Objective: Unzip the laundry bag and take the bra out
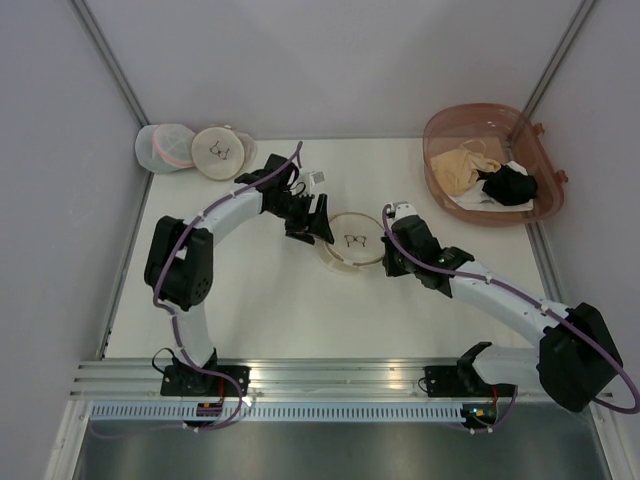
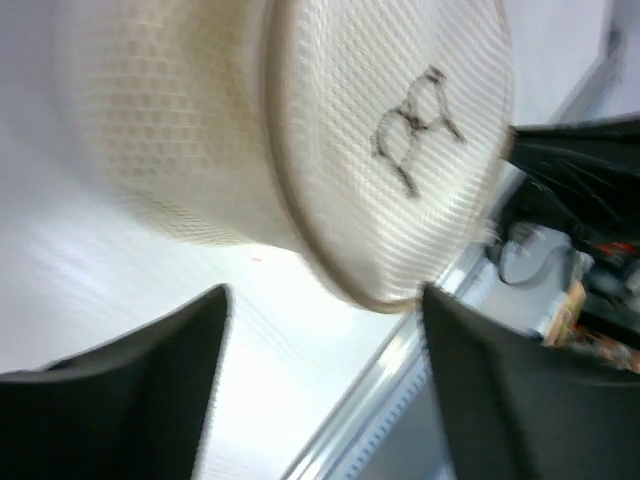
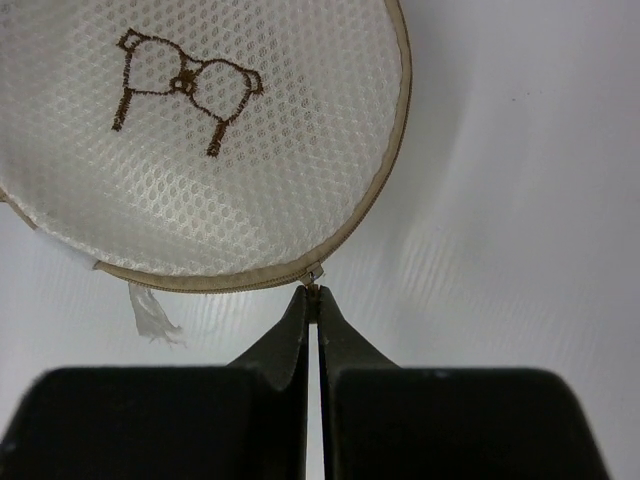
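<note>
The cream mesh laundry bag (image 1: 352,240) lies at the centre of the white surface (image 1: 250,300), bra drawing facing up. The left jaws stand wide apart at its 9 o'clock edge, gripping nothing. At its 3 o'clock edge the right jaws are pinched together on the small metal zipper pull (image 3: 313,275). A translucent brown tub (image 1: 437,140) sits at 1 o'clock.

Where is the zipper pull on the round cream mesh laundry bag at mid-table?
Right wrist view: the small metal zipper pull sits on the round cream mesh laundry bag's near rim, pinched at the tips of the shut right tool.
</note>
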`<state>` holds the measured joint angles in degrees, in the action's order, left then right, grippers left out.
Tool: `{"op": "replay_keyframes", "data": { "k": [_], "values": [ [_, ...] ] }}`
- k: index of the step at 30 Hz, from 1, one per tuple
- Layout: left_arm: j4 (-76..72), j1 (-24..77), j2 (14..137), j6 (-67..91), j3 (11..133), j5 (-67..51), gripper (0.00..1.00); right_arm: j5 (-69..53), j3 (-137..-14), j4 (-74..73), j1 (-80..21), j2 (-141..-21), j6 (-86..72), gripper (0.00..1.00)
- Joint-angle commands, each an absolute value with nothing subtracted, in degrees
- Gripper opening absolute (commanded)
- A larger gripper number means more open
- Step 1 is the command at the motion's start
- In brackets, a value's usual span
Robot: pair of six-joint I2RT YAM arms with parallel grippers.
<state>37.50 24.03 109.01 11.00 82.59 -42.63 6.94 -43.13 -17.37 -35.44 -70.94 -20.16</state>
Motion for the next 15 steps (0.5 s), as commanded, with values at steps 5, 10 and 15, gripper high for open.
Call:
{"op": "replay_keyframes", "data": {
  "k": [5,10,15],
  "values": [
    [29.6,23.6,96.8,26.7,73.9,-15.9,0.91,8.4,-43.0,-18.5,-36.1,-69.0,-21.8,0.00],
    [16.0,25.1,78.7,39.8,55.2,-17.1,0.93,2.9,-42.6,-15.7,-38.1,-70.0,-23.7,0.00],
    [4.9,30.8,68.8,55.3,40.6,-19.6,0.95,-17.7,-39.6,-1.9,-40.3,-73.4,-28.9,0.01]
  ]
}}
